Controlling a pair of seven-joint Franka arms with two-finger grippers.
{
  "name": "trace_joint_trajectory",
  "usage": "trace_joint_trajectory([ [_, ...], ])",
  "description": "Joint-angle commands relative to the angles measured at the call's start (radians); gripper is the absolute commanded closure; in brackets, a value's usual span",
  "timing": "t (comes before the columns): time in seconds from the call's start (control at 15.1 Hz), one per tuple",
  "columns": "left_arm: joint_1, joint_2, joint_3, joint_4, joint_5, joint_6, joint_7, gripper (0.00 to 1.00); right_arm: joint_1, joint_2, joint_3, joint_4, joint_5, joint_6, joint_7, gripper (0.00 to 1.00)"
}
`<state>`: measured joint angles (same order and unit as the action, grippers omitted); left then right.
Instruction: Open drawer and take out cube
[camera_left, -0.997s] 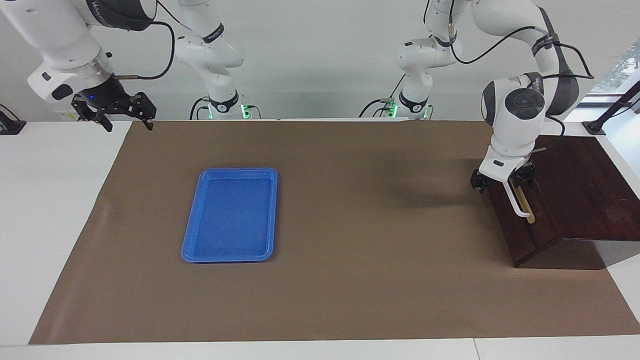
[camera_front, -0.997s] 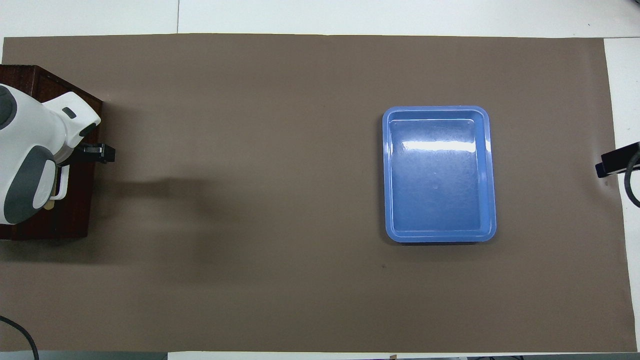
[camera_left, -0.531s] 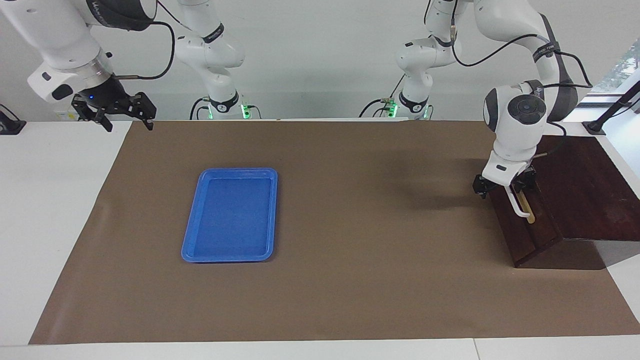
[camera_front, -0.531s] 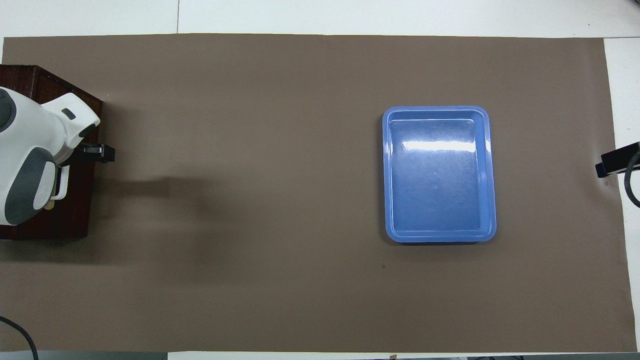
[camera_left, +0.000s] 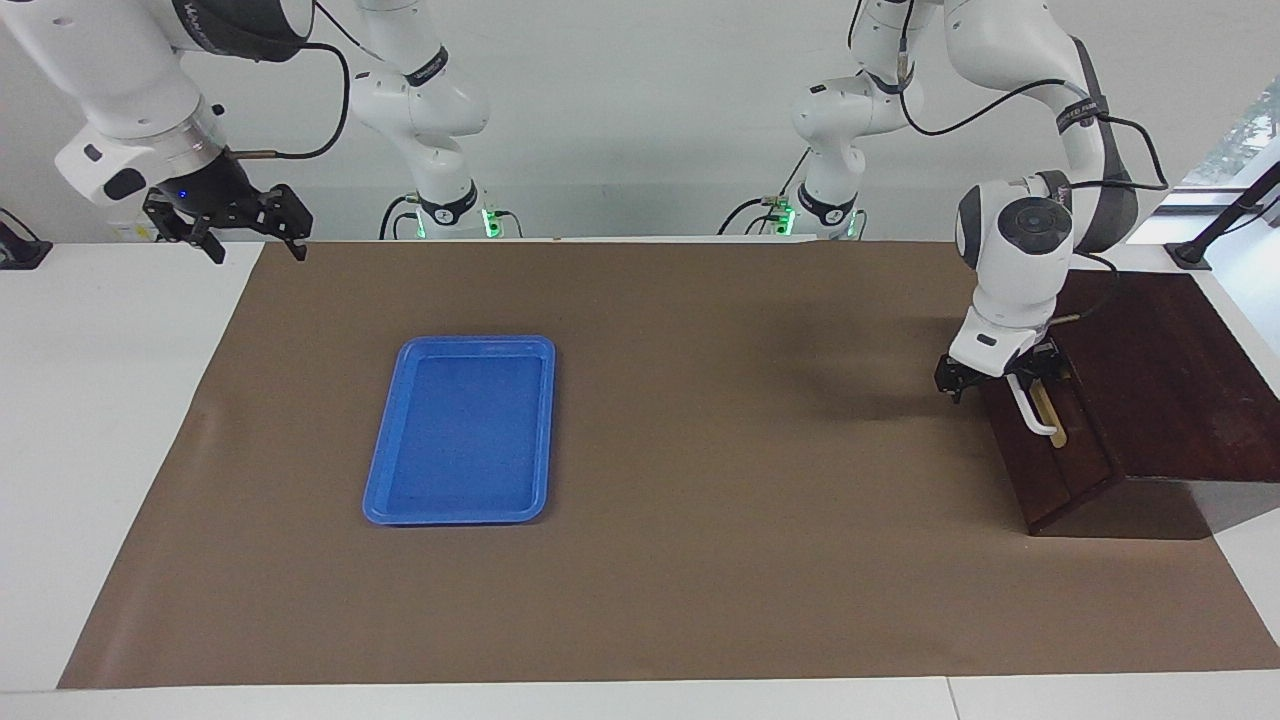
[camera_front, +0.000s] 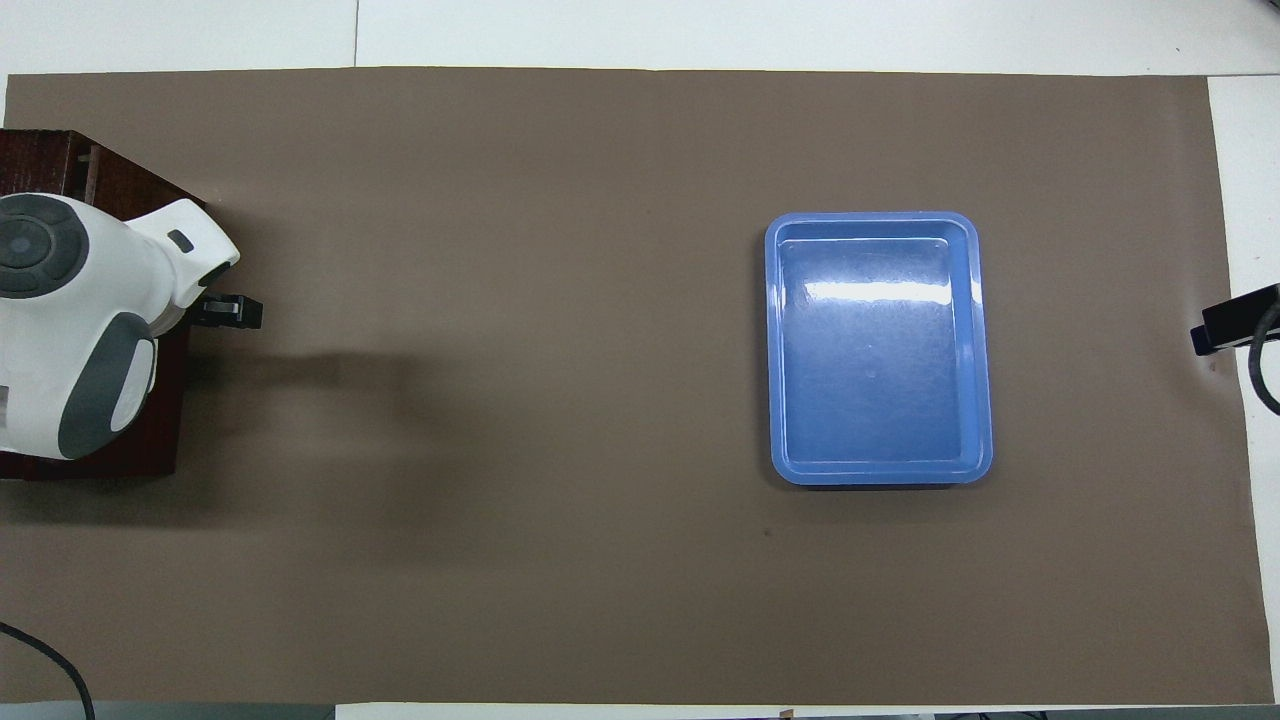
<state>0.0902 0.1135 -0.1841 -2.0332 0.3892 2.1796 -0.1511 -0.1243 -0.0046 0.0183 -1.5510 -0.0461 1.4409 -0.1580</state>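
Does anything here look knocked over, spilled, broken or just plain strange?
Nothing stands out. The blue tray lies flat and empty on the brown mat. The dark wooden box sits at the left arm's end, its drawer slightly open, with the left gripper at the white handle.

Open brown mat (camera_left: 720, 520) between blue tray (camera_left: 462, 430) and dark wooden box (camera_left: 1150, 390); no other obstacles

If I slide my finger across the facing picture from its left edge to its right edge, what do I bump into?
Right tool → blue tray → left tool → white handle → dark wooden box.
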Motion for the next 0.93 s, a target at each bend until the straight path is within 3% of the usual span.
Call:
trace_joint_trajectory([
  [0.0, -0.064, -0.006, 0.000, -0.013, 0.002, 0.006, -0.013, 0.00, -0.005, -0.014, 0.008, -0.015, -0.014, 0.006, 0.012, 0.00],
  [0.6, -0.187, -0.005, 0.000, 0.015, -0.024, -0.057, -0.016, 0.00, -0.005, -0.014, 0.008, -0.015, -0.014, 0.004, 0.012, 0.00],
  [0.86, -0.191, -0.005, 0.002, 0.022, -0.024, -0.076, -0.008, 0.00, -0.005, -0.014, 0.008, -0.015, -0.012, 0.004, 0.012, 0.00],
])
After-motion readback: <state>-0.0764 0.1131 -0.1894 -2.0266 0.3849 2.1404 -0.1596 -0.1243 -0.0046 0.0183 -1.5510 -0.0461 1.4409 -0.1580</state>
